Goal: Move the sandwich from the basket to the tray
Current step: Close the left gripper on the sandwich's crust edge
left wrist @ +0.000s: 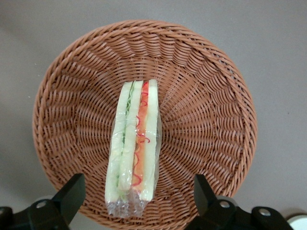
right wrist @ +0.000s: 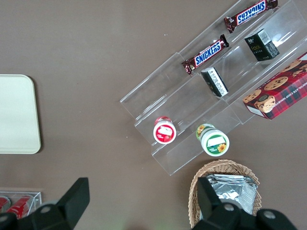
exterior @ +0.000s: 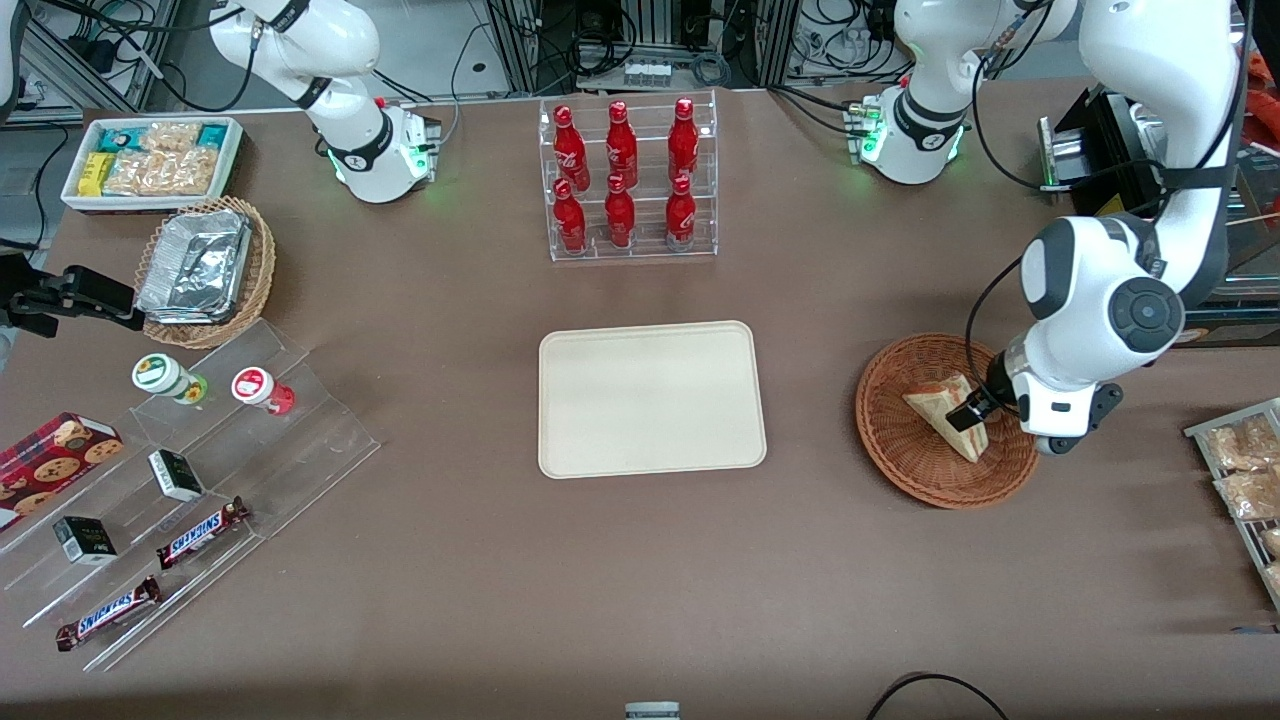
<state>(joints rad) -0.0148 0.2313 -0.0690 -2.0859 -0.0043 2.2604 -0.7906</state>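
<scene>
The sandwich (exterior: 935, 405) is a plastic-wrapped wedge lying in the reddish-brown woven basket (exterior: 900, 445), toward the working arm's end of the table. In the left wrist view the sandwich (left wrist: 136, 139) shows its cut edge with red, orange and green layers, lying across the middle of the basket (left wrist: 206, 96). My gripper (exterior: 972, 412) hangs low over the basket. It (left wrist: 138, 184) is open, with one black finger on each side of the sandwich's wrapped end and a clear gap to both. The cream tray (exterior: 650, 400) lies flat at the table's middle and carries nothing.
A clear rack of red bottles (exterior: 628, 180) stands farther from the camera than the tray. Toward the parked arm's end are a tan basket with foil containers (exterior: 205, 270), a white box of snacks (exterior: 150, 160) and a clear stepped stand (exterior: 190, 480). A rack of pastries (exterior: 1245, 480) sits at the working arm's edge.
</scene>
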